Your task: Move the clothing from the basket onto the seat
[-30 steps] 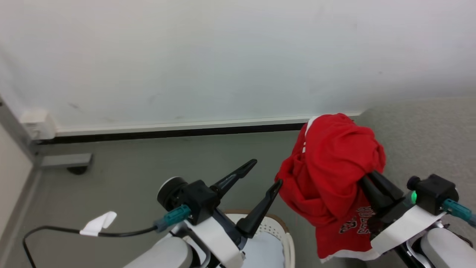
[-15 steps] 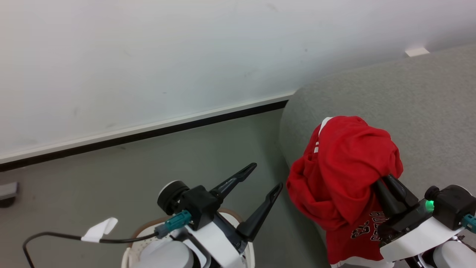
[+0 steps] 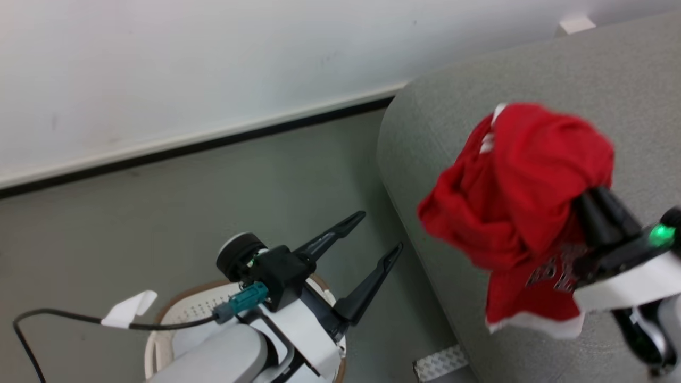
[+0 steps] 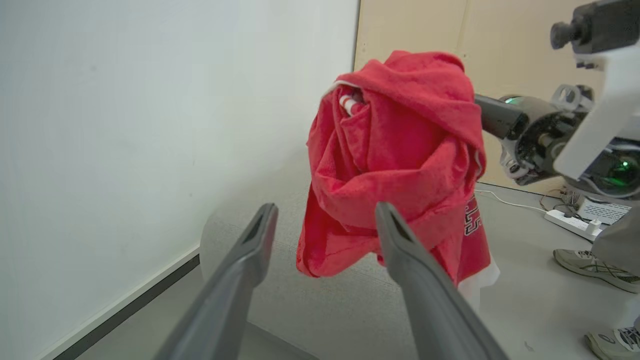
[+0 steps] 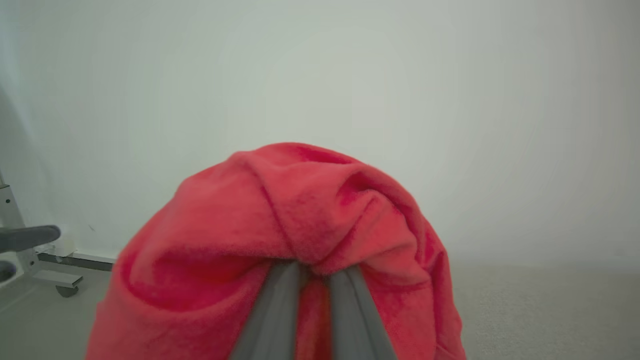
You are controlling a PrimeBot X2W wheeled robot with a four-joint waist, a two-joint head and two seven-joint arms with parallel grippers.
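clothing, red with a white hem, hangs in a bunch above the seat in the head view, well clear of the basket. the right fingers are pinched together on it over the seat's cushion, their tips buried in the folds. the left fingers stand wide apart and empty, just off the seat's left edge and above the floor. the basket sits on the floor to the left of the seat, apart from it and partly under the left arm. a black cable with a white tag runs further left of the seat.

in the left wrist view the clothing hangs above the seat, beyond the spread left fingers and not touching them. the right fingers reach in from the right and the fabric drapes over them. dark lettering shows on a lower flap. the white hem hangs lowest, and i cannot tell whether it touches the seat. past the seat, on the floor, are a white power strip and a person's shoes.

in the right wrist view the right fingers lie nearly together with a fold of red cloth clamped between them, and the rest is heaped over their tips. the seat's grey fabric shows low on the right, beneath the bundle.
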